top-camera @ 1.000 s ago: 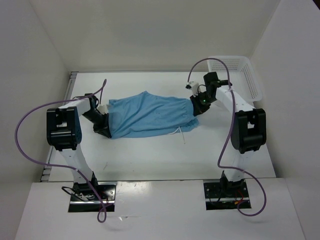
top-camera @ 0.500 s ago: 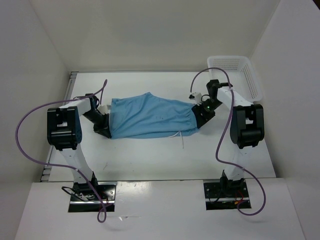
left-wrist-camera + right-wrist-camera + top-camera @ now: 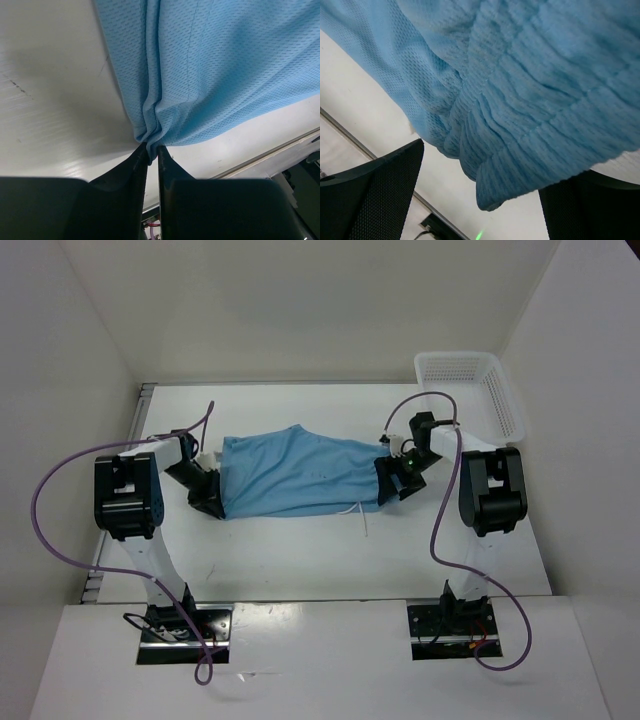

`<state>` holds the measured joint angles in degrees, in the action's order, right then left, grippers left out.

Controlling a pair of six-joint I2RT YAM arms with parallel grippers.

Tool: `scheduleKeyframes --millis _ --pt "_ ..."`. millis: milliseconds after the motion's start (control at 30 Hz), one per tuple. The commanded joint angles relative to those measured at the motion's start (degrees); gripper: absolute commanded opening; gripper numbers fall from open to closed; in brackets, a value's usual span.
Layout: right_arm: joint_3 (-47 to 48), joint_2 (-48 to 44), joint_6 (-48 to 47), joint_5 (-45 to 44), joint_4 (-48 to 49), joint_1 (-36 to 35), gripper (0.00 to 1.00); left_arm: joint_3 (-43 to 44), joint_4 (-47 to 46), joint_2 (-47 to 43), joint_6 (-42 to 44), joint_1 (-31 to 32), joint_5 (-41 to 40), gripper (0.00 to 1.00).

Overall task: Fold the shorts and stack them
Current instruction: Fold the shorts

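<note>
The light blue shorts [image 3: 300,472] lie spread flat across the middle of the table, with the gathered waistband [image 3: 530,115] at their right end. My left gripper [image 3: 212,502] is at their left near corner. In the left wrist view its jaws [image 3: 151,149] stand almost together, and a bunched tip of the hem [image 3: 150,132] is pinched between them. My right gripper [image 3: 392,480] sits at the waistband end with its fingers [image 3: 375,195] wide apart. The waistband's corner hangs loose between those fingers and touches neither. A thin white drawstring [image 3: 360,508] trails out at the near right.
A white plastic basket [image 3: 470,390] stands at the back right corner of the table [image 3: 300,550]. White walls close in on the left, back and right. Purple cables loop off both arms.
My right gripper has opened and let go of the waistband, and it has shifted nearer. The right end of the shorts has settled on the table. My left jaws have eased slightly.
</note>
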<state>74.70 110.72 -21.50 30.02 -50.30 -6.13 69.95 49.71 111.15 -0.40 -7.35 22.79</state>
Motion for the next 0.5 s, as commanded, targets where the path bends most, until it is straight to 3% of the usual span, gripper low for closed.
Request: scheduleKeyframes --millis 0,200,300,333,433,467 --pt "-0.9 0.4 5.2 4.0 5.1 -0.6 0.92 -1.3 -0.6 0.5 0.4 -0.2 -1.3 0.21" --pt "-2.5 -0.7 18.1 2.9 12.6 -0.6 0.93 -1.8 -0.6 0.5 0.4 -0.2 -1.9 0.23" --pt "-5.3 -1.7 24.1 2.9 16.7 -0.6 0.73 -1.8 -0.6 0.5 0.4 -0.2 -1.9 0.24" --pt "-5.9 -1.7 25.0 2.9 18.1 -0.6 0.55 -1.8 -0.6 -0.1 0.4 -0.2 -2.4 0.24" --pt "-7.5 -2.3 25.6 0.2 18.7 -0.6 0.32 -1.8 -0.6 -0.1 0.4 -0.2 -2.4 0.25" --pt "-7.5 -2.3 25.6 -0.9 18.7 -0.6 0.19 -1.8 -0.6 -0.1 0.4 -0.2 -2.4 0.25"
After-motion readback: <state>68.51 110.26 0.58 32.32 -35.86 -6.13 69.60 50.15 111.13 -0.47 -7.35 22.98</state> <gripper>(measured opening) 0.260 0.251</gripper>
